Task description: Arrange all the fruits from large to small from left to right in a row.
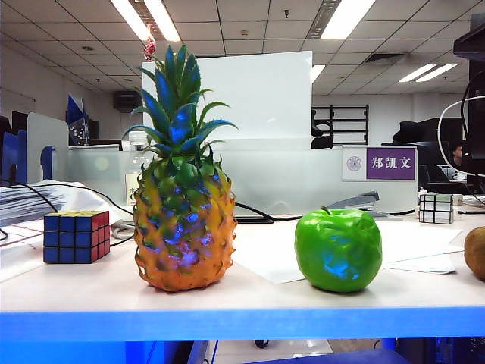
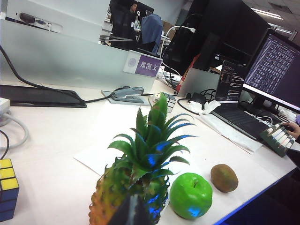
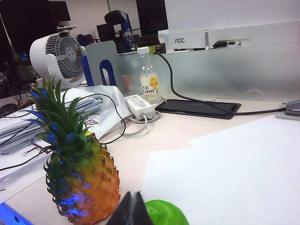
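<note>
- Pineapple (image 1: 184, 220) stands upright at the left of the row on the white desk (image 1: 114, 292), crown up.
- Green apple (image 1: 338, 249) sits to its right, apart from it, partly on a sheet of paper (image 1: 265, 262).
- Kiwi (image 2: 224, 177) lies just beyond the apple, at the right end, barely peeking into the outside camera's edge.
- Dark puzzle cube (image 1: 76, 236) waits left of the pineapple; a small white-green cube (image 1: 436, 208) sits far back right.
- Right claw (image 3: 133, 211) is clenched with nothing in it, its dark tip hovering near the apple and pineapple.
- Left claw (image 2: 131, 213) is just a dark tip in front of the pineapple; it's clenched with nothing in it.
</note>
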Controlling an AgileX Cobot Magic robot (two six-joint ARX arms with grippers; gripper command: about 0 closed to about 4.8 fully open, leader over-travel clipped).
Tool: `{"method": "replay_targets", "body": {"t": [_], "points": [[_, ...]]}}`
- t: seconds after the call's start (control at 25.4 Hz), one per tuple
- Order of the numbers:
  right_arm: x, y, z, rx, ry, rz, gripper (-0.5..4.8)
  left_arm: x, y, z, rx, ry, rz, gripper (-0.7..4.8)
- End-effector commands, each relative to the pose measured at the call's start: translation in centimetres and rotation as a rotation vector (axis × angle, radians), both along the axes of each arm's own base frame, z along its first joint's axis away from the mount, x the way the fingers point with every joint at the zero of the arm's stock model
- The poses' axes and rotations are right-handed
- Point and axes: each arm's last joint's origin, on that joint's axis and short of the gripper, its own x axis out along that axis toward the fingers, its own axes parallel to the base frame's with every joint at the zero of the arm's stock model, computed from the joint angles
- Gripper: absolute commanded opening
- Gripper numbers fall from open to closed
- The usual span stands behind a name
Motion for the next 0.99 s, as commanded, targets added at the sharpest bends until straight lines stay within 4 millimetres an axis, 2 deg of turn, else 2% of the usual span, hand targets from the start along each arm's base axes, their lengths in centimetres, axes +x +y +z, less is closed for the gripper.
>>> {"method": "replay_targets", "body": {"t": [0.04, 0.24, 0.63, 0.99], "points": [[0.0, 0.0, 0.2, 0.007, -0.013, -0.003, -0.05, -0.1, 0.0, 0.2, 0.000, -0.018, -0.003, -0.04], [0.4, -0.7, 0.2, 0.004, -0.017, -0.055, -0.06, 0.0, 0.5, 0.2, 0.001, -0.018, 0.055, -0.04], [1.3, -2.7, 0.1, -0.001, -0.010, -0.304, -0.05, 0.2, 0.9, 0.0, 0.002, -0.011, 0.114, -0.04], [1.5, -3.4, 0.0, -0.002, -0.008, -0.375, -0.05, 0.8, 0.9, -1.8, 0.003, 0.044, 0.111, -0.04]]}}
